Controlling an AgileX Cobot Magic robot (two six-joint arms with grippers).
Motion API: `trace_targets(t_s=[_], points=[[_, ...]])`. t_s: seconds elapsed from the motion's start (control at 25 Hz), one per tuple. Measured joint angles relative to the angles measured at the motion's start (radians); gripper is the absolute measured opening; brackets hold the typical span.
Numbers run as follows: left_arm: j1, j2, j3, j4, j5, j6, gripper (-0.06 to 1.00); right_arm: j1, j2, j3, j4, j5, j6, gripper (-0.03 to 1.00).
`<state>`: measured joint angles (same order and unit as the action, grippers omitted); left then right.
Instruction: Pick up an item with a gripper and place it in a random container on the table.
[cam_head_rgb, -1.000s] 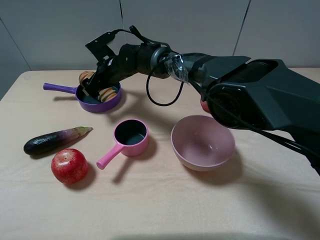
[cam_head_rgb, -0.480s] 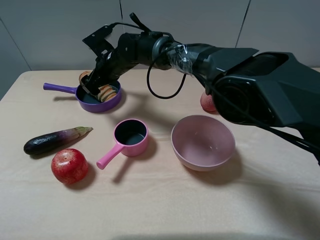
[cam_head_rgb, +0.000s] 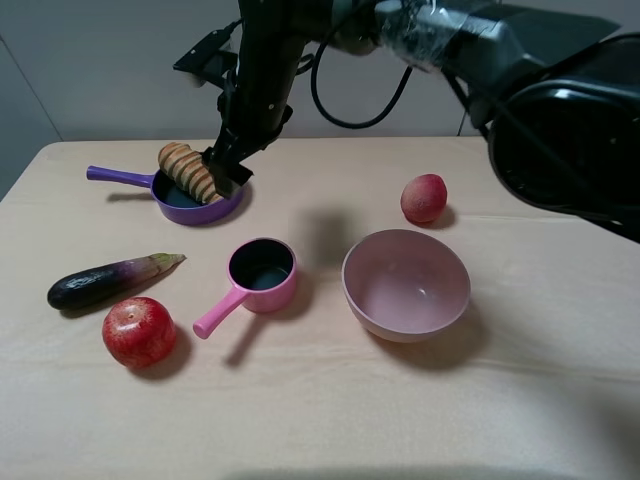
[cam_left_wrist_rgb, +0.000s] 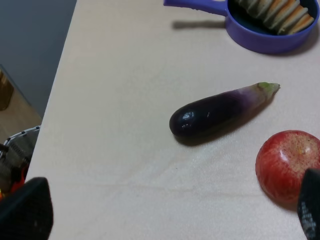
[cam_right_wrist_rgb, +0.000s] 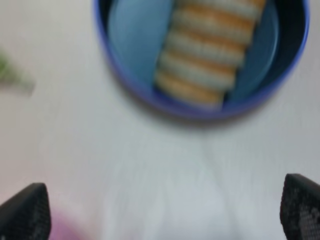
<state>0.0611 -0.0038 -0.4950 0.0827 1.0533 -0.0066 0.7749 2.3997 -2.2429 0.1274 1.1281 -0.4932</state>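
Note:
The tan ridged bread roll (cam_head_rgb: 188, 170) lies in the purple frying pan (cam_head_rgb: 222, 208) at the table's (cam_head_rgb: 330, 420) far left, one end sticking over the rim. My right gripper (cam_head_rgb: 224, 166) hangs just above the pan's right side, open and empty. In the blurred right wrist view the roll (cam_right_wrist_rgb: 210, 50) lies across the pan (cam_right_wrist_rgb: 125, 85), and the gripper (cam_right_wrist_rgb: 162, 210) has its jaws wide apart and back from the pan. My left gripper (cam_left_wrist_rgb: 167, 212) is open and empty over the table's left edge. The left wrist view also shows the pan (cam_left_wrist_rgb: 260, 42) with the roll (cam_left_wrist_rgb: 275, 12).
A dark eggplant (cam_head_rgb: 110, 280) and a red apple (cam_head_rgb: 139, 331) lie front left, also seen as the eggplant (cam_left_wrist_rgb: 220, 110) and apple (cam_left_wrist_rgb: 287, 165). A pink saucepan (cam_head_rgb: 262, 268), a pink bowl (cam_head_rgb: 406, 283) and a red fruit (cam_head_rgb: 423, 197) sit mid-table.
My right gripper has let go of the roll in the purple pan and risen above it. The arm has swung upward. The roll stays in the pan.

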Motion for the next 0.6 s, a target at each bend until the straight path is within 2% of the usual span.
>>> trace_targets(t_s=[0.04,0.12,0.36,0.6], points=[[0.000,0.000,0.000,0.000,0.000,0.000,0.99,-0.003,-0.022,0.000,-0.005,0.044,0.006,0.69],[0.000,0.000,0.000,0.000,0.000,0.000,0.99,-0.006,-0.065,0.003,-0.021,0.074,0.020,0.69],[0.000,0.000,0.000,0.000,0.000,0.000,0.99,-0.008,-0.215,0.095,-0.046,0.085,0.052,0.69],[0.000,0.000,0.000,0.000,0.000,0.000,0.99,-0.008,-0.383,0.292,-0.092,0.086,0.075,0.69]])
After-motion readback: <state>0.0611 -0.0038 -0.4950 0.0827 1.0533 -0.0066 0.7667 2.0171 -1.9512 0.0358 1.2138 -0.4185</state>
